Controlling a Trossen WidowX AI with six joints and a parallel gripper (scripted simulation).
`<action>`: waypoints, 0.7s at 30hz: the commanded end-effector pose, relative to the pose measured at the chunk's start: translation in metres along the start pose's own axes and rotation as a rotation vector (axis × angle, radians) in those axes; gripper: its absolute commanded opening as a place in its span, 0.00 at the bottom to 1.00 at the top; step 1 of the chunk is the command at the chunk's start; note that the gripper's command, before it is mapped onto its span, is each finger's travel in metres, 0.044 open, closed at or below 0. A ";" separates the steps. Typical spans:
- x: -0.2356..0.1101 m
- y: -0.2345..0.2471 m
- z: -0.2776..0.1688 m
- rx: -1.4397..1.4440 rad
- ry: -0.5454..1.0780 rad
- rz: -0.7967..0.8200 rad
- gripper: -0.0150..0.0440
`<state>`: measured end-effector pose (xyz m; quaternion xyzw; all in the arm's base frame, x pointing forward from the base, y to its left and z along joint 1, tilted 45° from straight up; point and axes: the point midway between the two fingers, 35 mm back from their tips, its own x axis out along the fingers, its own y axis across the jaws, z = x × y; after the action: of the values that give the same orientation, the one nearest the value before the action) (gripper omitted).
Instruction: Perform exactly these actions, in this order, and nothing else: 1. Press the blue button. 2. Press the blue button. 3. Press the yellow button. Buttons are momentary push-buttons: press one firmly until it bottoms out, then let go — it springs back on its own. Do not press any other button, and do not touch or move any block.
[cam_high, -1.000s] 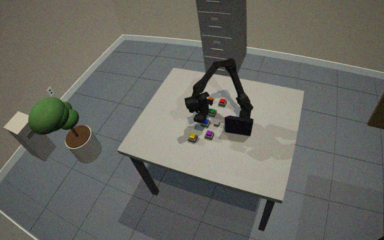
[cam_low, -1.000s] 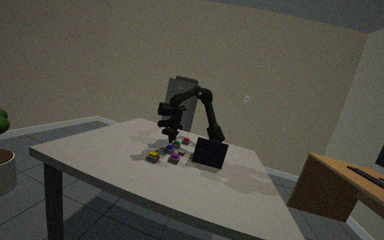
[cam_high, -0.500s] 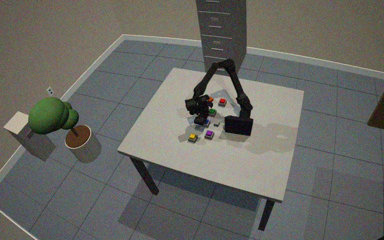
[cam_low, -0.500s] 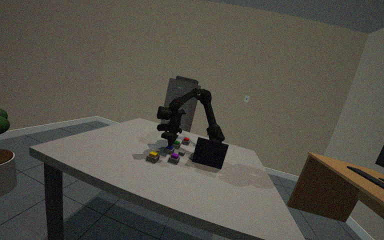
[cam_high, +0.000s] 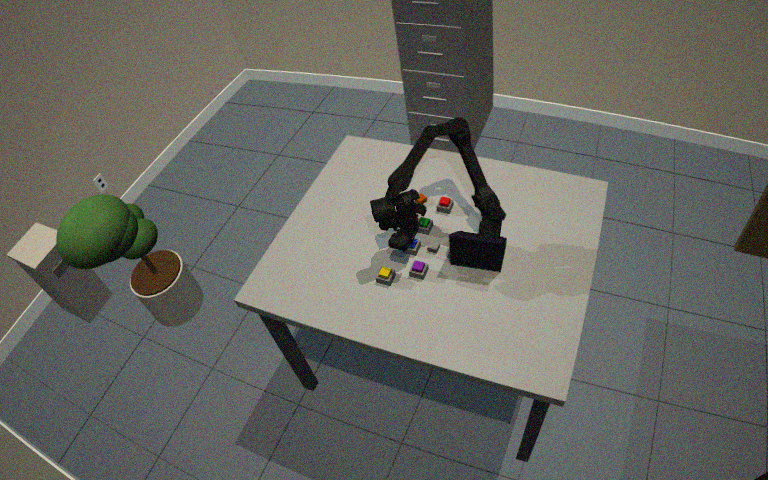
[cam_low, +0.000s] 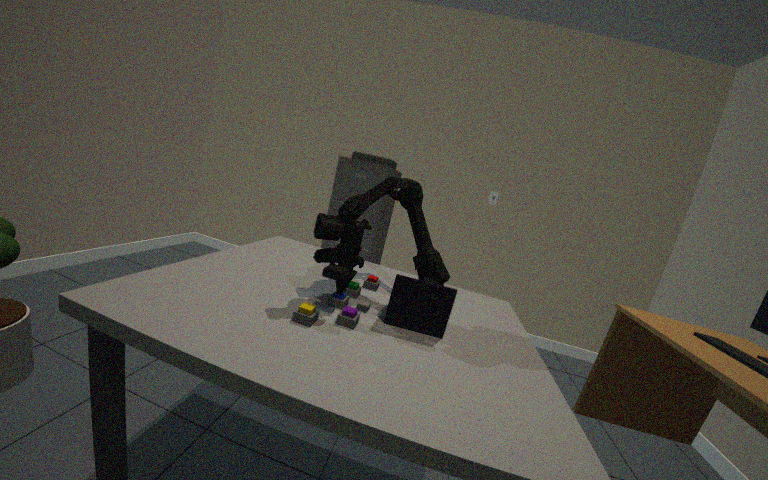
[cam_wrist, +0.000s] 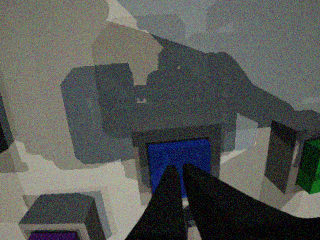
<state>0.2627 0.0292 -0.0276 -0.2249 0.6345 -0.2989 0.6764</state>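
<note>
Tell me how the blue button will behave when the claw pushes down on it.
The blue button sits in a squat grey housing flat on the table, so it probably won't tip. The shut claw is over its middle, so the push should be clean. Its cap looks rigid and should sink straight.
</note>
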 end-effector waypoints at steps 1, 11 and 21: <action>0.001 -0.001 -0.001 -0.007 0.001 -0.007 0.29; -0.032 0.000 -0.001 -0.008 0.001 -0.006 0.29; -0.094 0.000 -0.002 -0.009 0.003 -0.003 0.29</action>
<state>0.2603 0.0888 0.0322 -0.2337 0.6343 -0.2948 0.6754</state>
